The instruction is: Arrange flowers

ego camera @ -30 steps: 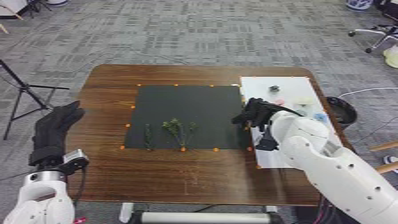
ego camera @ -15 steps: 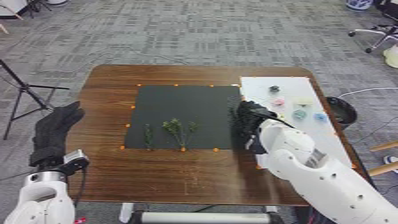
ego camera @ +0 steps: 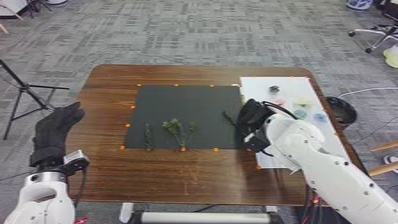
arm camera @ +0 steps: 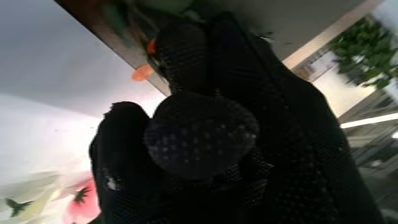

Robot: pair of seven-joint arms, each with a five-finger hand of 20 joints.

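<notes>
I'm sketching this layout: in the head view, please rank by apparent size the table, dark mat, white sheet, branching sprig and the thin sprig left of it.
1. Table
2. Dark mat and white sheet: order unsure, since the right arm covers part of the sheet
3. Branching sprig
4. Thin sprig

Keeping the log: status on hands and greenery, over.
Left hand open, beside table. Right hand at right edge of black mat, sprig alongside. Greenery on mat. Right hand partly hides edge.
</notes>
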